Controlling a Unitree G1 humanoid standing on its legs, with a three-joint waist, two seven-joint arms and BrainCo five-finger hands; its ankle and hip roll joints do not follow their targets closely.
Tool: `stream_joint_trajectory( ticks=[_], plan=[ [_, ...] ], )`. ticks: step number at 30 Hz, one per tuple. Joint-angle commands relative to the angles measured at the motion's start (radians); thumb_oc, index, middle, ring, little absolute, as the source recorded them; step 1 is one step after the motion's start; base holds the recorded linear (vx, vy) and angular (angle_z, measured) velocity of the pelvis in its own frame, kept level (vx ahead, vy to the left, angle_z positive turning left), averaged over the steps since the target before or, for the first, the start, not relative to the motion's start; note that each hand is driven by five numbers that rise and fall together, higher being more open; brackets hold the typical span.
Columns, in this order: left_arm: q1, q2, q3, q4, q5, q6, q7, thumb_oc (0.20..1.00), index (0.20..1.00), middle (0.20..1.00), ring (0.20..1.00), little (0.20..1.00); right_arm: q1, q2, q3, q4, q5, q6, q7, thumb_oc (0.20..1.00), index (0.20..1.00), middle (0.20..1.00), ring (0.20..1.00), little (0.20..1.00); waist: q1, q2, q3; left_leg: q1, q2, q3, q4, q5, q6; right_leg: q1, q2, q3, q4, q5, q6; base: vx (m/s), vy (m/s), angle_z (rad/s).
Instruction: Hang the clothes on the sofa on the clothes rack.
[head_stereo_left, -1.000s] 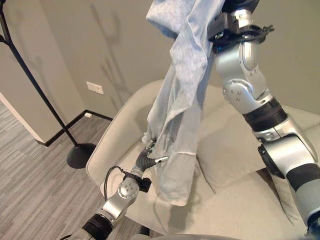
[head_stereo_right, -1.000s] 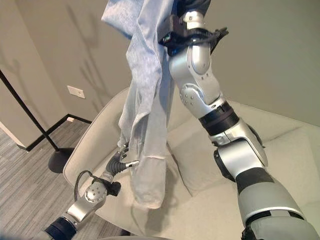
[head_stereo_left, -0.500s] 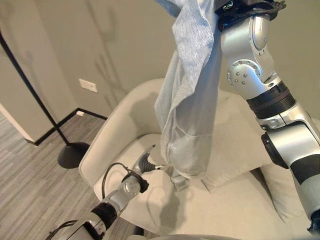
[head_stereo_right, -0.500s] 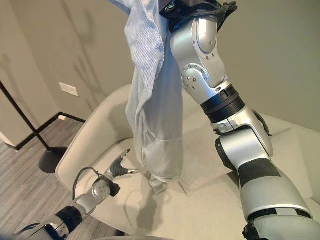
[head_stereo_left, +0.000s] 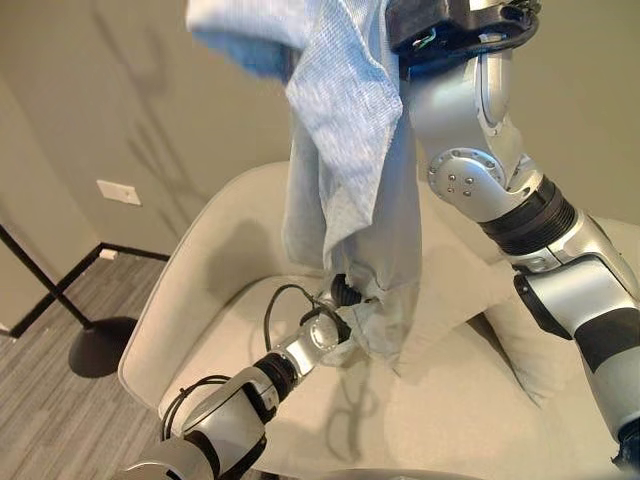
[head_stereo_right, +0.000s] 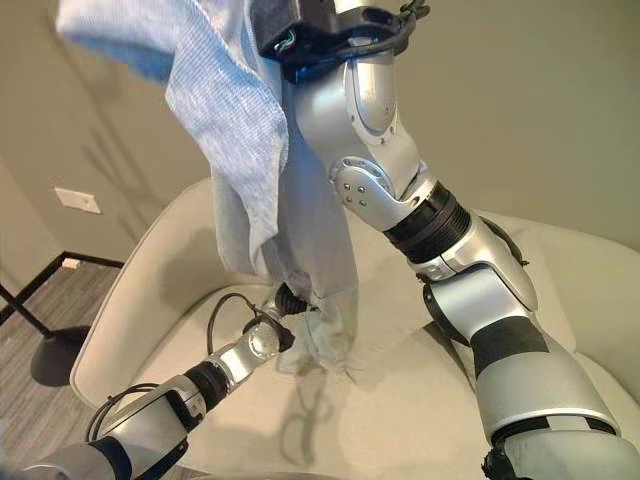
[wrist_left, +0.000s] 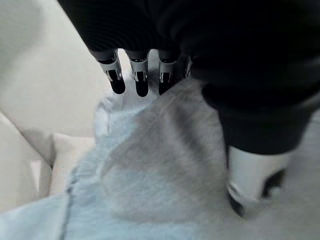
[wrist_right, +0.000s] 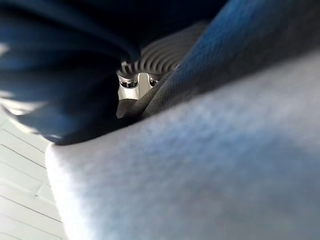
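The beige sofa (head_stereo_left: 200, 290) fills the middle of the scene, with a cushion (head_stereo_left: 470, 290) on its right part against the back. A light blue garment (head_stereo_left: 350, 160) hangs high above the seat, draped from the raised right hand (head_stereo_right: 320, 25) at the top; whether that hand's fingers are closed cannot be told, since cloth covers them. The garment's lower end reaches down to just above the seat, where the left hand (wrist_left: 135, 75) is pressed into the fabric with fingers and thumb still spread at the cloth. On the floor at far left stands the clothes rack (head_stereo_left: 95, 345), showing its dark round base and thin pole, well apart from the garment.
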Motion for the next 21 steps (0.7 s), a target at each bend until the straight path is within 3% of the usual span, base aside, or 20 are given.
stream_joint_trajectory(
  ticks=[1,7,10,11,13,16,19,21],
  plan=[
    [-0.126,-0.058,0.016,0.111,-0.085,-0.038,0.017,0.2,0.2,0.2,0.2,0.2,-0.106,0.001,-0.005,0.087,0.003,-0.037,-0.014,0.2,0.2,0.2,0.2,0.2,0.024,-0.003,-0.051,0.01,0.032,-0.098,0.0,-0.088,-0.022,-0.039,-0.023,-0.01,0.005,0.032,0.013,0.0,-0.01,-0.1],
    [-0.11,-0.032,0.051,0.074,-0.116,-0.032,0.053,0.2,0.2,0.2,0.2,0.2,-0.074,-0.028,-0.01,0.068,-0.004,-0.029,-0.027,0.2,0.2,0.2,0.2,0.2,0.027,0.002,-0.051,0.014,0.032,-0.099,0.0,-0.088,-0.022,-0.036,-0.023,-0.013,0.006,0.031,0.012,0.0,-0.009,-0.09],
    [-0.01,0.063,0.137,-0.09,-0.097,-0.046,0.122,0.2,0.2,0.2,0.2,0.2,0.02,-0.147,-0.056,-0.013,-0.03,-0.031,-0.039,0.2,0.2,0.2,0.2,0.2,0.051,0.007,-0.041,0.009,0.029,-0.11,0.0,-0.082,-0.021,-0.031,-0.023,-0.028,0.007,0.027,0.01,-0.01,-0.023,0.02],
    [-0.007,0.065,0.136,-0.093,-0.097,-0.044,0.122,0.2,0.2,0.2,0.2,0.2,0.023,-0.147,-0.057,-0.016,-0.032,-0.031,-0.041,0.2,0.2,0.2,0.2,0.2,0.051,0.007,-0.042,0.009,0.029,-0.11,0.0,-0.082,-0.021,-0.031,-0.023,-0.028,0.007,0.027,0.01,0.0,-0.035,0.08],
    [0.096,0.153,0.22,-0.237,-0.056,-0.046,0.156,0.2,0.2,0.2,0.2,0.2,0.119,-0.236,-0.096,-0.101,-0.07,-0.024,-0.032,0.2,0.2,0.2,0.2,0.2,0.071,0.011,-0.035,0.005,0.028,-0.121,0.0,-0.076,-0.022,-0.024,-0.021,-0.04,0.008,0.024,0.008,-0.01,-0.034,0.15],
    [0.167,0.216,0.281,-0.327,-0.005,-0.051,0.168,0.2,0.2,0.2,0.2,0.2,0.194,-0.287,-0.124,-0.163,-0.105,-0.008,-0.005,0.2,0.2,0.2,0.2,0.2,0.082,0.017,-0.027,0.002,0.029,-0.125,0.0,-0.072,-0.022,-0.022,-0.021,-0.049,0.008,0.023,0.007,-0.01,-0.026,0.16],
    [0.349,0.334,0.439,-0.491,0.101,-0.054,0.161,0.2,0.2,0.2,0.2,0.2,0.428,-0.331,-0.206,-0.296,-0.17,0.026,0.066,0.2,0.2,0.2,0.2,0.2,0.107,0.031,-0.015,-0.008,0.033,-0.137,0.0,-0.059,-0.028,-0.019,-0.014,-0.067,0.006,0.019,0.003,-0.02,-0.051,0.06],
    [0.399,0.36,0.478,-0.52,0.135,-0.056,0.158,0.2,0.2,0.2,0.2,0.2,0.5,-0.325,-0.236,-0.33,-0.187,0.028,0.084,0.2,0.2,0.2,0.2,0.2,0.114,0.036,-0.01,-0.015,0.035,-0.143,0.0,-0.053,-0.03,-0.02,-0.011,-0.072,0.005,0.017,0.002,-0.02,-0.044,0.25]
  ],
)
